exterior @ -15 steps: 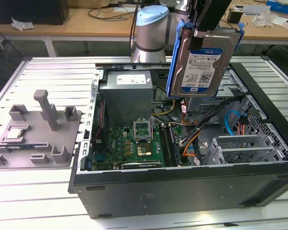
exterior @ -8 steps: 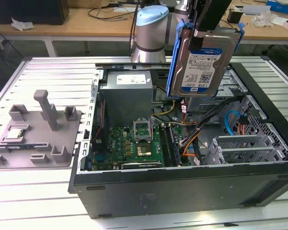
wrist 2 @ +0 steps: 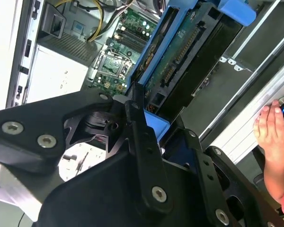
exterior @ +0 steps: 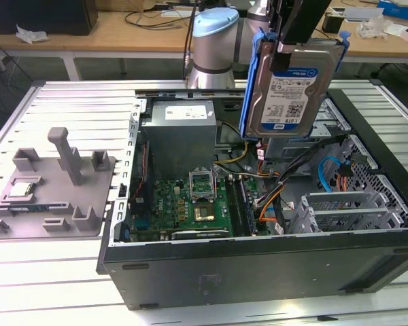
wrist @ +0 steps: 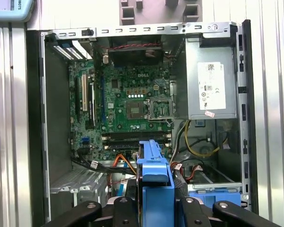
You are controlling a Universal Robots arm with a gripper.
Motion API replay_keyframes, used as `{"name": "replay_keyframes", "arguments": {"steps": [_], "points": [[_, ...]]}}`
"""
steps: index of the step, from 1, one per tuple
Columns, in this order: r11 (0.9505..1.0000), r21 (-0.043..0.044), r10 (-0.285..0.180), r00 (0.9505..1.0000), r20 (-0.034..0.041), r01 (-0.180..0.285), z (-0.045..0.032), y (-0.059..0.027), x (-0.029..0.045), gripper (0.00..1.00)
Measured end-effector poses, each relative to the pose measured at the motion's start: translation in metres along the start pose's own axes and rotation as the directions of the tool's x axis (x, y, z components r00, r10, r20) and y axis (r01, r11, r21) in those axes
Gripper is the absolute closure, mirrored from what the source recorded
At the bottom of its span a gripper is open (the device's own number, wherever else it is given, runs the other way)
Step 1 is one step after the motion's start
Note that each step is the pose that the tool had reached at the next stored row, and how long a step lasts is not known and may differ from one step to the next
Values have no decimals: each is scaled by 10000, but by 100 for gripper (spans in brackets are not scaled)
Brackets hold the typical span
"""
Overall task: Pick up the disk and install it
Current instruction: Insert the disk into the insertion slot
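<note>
The disk [exterior: 292, 88], a silver hard drive with a white-and-blue label in a blue carrier bracket, hangs upright above the back right part of the open computer case [exterior: 258, 272]. My gripper [exterior: 290, 53] is shut on its upper edge. In the second wrist view the disk [wrist 2: 180, 61] shows its green circuit-board side, and my gripper [wrist 2: 156, 126] clamps the blue bracket between black fingers [wrist 2: 139, 137]. In the first wrist view the disk [wrist: 154, 182] appears edge-on, held in my gripper [wrist: 156, 208] above the case's drive corner.
Inside the case lie a green motherboard [exterior: 190, 204], a grey power supply [exterior: 180, 132], loose cables [exterior: 272, 197] and metal drive cages [exterior: 347, 204]. A grey fixture [exterior: 54, 190] stands at the exterior view's left. A person's hand [wrist 2: 274, 137] rests beside the case.
</note>
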State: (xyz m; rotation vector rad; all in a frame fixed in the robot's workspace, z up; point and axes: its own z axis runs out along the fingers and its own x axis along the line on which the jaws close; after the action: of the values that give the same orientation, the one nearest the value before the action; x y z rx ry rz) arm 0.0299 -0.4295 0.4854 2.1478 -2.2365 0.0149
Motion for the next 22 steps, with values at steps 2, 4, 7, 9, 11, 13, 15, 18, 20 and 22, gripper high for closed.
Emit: {"name": "replay_keyframes", "arguments": {"steps": [2,4,7,9,11,13,15,18,20,22], "points": [[10000,61,-16,10000,39,16,3,-2,52,63],[10000,71,-28,9996,287,26,7,-5,131,63],[10000,77,-34,9991,434,31,10,-7,193,63],[10000,76,-36,9990,440,33,11,-10,240,63],[10000,75,-40,9989,466,36,15,-13,332,63],[10000,74,-44,9988,489,41,17,-17,423,63],[10000,74,-48,9987,508,45,21,-20,495,63],[10000,73,-62,9986,518,58,22,-88,586,63],[10000,74,-66,9986,520,62,23,-108,609,63],[10000,73,-69,9986,517,65,23,-122,652,63]]}}
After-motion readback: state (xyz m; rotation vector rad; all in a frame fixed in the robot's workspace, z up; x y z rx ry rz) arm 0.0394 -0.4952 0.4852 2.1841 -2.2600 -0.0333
